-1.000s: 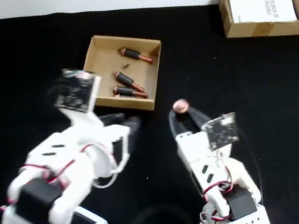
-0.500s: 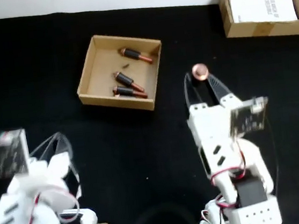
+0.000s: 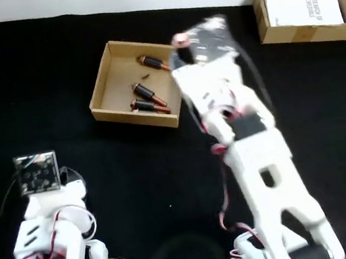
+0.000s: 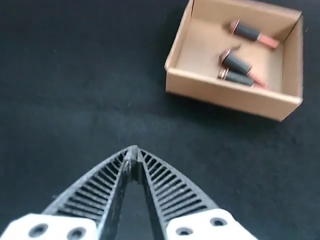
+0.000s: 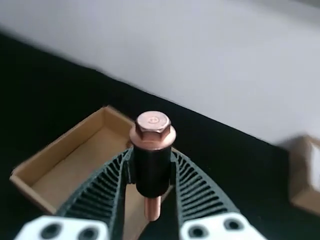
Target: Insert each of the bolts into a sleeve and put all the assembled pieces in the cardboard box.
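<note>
My right gripper (image 5: pixel 150 172) is shut on an assembled piece (image 5: pixel 151 160), a copper bolt in a black sleeve, held upright. In the high view the bolt's copper head (image 3: pixel 180 39) sits beside the right wall of the cardboard box (image 3: pixel 97 82), at the tip of the stretched right arm (image 3: pixel 219 93). Three assembled pieces (image 3: pixel 150 96) lie inside the cardboard box; they show in the left wrist view as assembled pieces (image 4: pixel 240 65) in the box (image 4: pixel 225 95). My left gripper (image 4: pixel 131 152) is shut with nothing in it, low over the black table near its front left.
A second cardboard box (image 3: pixel 305 13) holding a white leaflet stands at the back right. The white wall (image 5: pixel 200 60) rises behind the table's far edge. The left arm's base (image 3: pixel 48 243) stands at the front left.
The right arm has stretched forward and to the left, carrying the piece from mid-table to the box's right wall. The left arm has pulled back from the box to the front left.
</note>
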